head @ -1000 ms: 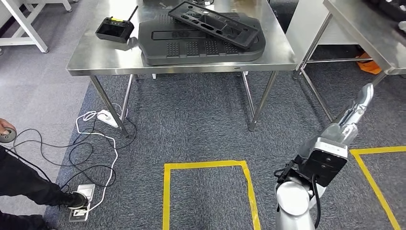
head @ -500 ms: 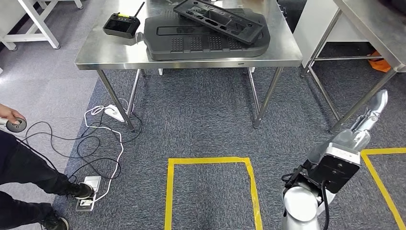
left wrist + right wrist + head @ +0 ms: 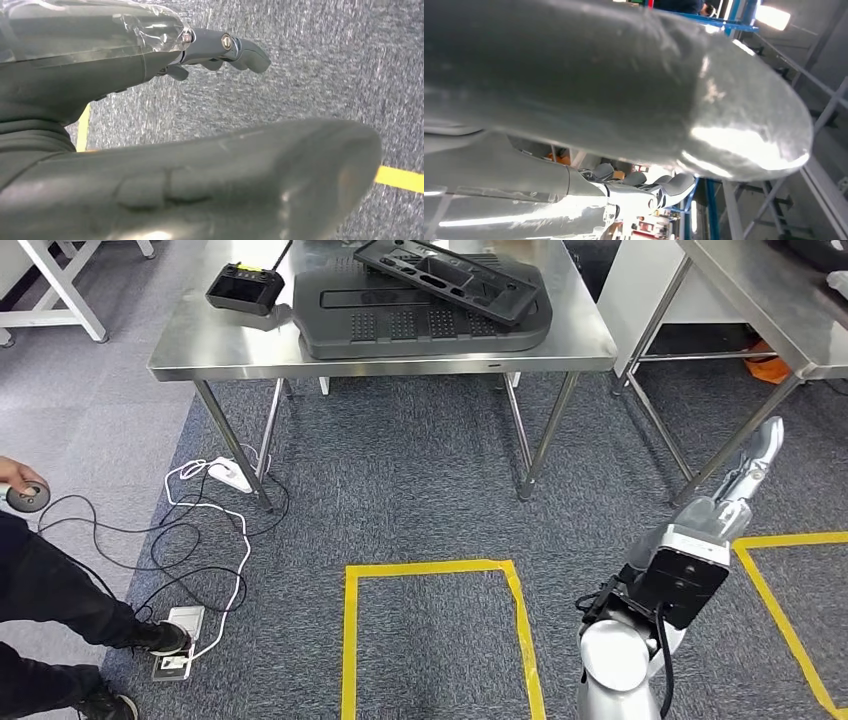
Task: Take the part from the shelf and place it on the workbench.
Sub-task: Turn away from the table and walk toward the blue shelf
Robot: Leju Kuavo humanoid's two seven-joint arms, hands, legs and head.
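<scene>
Head view: parts (image 3: 425, 300) are stacked on the tabletop (image 3: 220, 345); the right robot hand (image 3: 765, 445) is raised, fingers apart, empty; left wrist view: left robot hand (image 3: 150, 115) points down, also open and empty.

Brushed steel up top, rough carpet below.
I'm seeing a steel workbench (image 3: 230, 350) with a dull satin sheen, carrying matt black moulded plastic parts (image 3: 425, 305), ribbed and gridded. The grey carpet (image 3: 400, 480) looks coarse, crossed by glossy yellow tape (image 3: 430, 568). My right arm (image 3: 650, 610) is polished silver metal; my left hand (image 3: 220, 50) looks smooth grey.
</scene>
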